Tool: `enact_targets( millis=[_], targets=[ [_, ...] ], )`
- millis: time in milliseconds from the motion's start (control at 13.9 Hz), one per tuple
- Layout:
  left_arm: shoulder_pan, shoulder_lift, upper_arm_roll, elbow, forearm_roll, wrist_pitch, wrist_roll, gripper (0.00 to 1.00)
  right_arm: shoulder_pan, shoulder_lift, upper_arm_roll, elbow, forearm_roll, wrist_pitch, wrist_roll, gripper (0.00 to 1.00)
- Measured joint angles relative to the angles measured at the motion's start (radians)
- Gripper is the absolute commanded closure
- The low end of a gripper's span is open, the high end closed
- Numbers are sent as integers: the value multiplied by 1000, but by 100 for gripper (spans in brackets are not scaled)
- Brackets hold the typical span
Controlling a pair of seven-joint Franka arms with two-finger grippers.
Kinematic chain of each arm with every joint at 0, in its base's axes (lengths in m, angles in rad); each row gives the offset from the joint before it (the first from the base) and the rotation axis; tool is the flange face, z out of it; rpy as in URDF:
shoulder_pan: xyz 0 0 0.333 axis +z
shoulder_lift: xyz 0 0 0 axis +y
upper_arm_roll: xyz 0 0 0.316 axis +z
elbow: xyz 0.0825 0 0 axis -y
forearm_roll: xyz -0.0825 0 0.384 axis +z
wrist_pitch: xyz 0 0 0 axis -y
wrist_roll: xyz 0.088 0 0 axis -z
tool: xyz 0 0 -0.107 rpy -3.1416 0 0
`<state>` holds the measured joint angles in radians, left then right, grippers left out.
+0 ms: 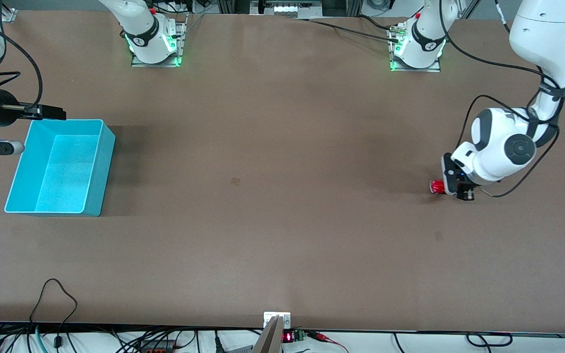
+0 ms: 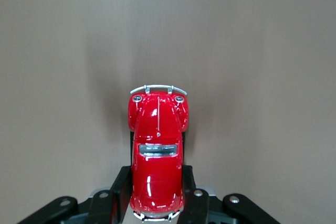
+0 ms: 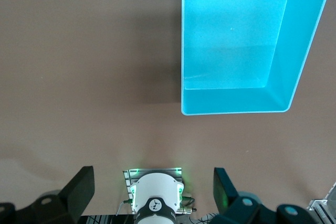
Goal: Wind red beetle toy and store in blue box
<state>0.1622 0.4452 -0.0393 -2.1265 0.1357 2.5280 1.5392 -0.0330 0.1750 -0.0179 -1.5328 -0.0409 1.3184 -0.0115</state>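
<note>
front view: the brown matte table (image 1: 272, 147) carries the blue box (image 1: 62, 169) toward the right arm's end, a rectangular cyan plastic bin with plain walls, a paler rim and nothing inside. the right gripper (image 1: 49, 113) hangs high above the box's rim on the side nearest the robots' bases, its dark fingers pointing mostly down, at a tilt; this arm waits. toward the left arm's end, well apart from the box, the left gripper (image 1: 459, 189) is down at the table surface, and only a small red sliver of the red beetle toy (image 1: 437, 186) pokes out beside the white wrist, which hides the fingers.

left wrist view: here the toy (image 2: 157, 156) shows whole from above, which the front camera cannot give. it is glossy red with a rounded bonnet, a silvery bumper, two small round headlights and a grey windscreen. the left gripper (image 2: 156, 192) has one black finger (image 2: 119, 187) on each flank of the car's rear half, pinching the body, with bare table surface all around.

right wrist view: the box (image 3: 236, 45) is seen from above, its smooth floor bare and lightly grained, corners rounded. the right gripper (image 3: 152, 187) has its two dark fingers (image 3: 79, 184) spread wide with nothing between them, and a white arm base with green lights shows between them farther off.
</note>
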Motion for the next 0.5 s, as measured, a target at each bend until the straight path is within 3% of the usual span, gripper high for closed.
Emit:
enact_targets(
  millis=[215,287,431,503],
  targets=[
    [104,19,1,31,0,0,99,75,0,0,0,0,0,0,0,0],
    [128,26,1,42,0,-1,132,65,0,0,0,0,0,0,0,0],
    [146,32,0,51,0,-2,158,0,0,0,0,0,0,0,0,0],
    [146,35,-1,52,0,-3,161,0,0,0,0,0,0,0,0,0]
  ],
)
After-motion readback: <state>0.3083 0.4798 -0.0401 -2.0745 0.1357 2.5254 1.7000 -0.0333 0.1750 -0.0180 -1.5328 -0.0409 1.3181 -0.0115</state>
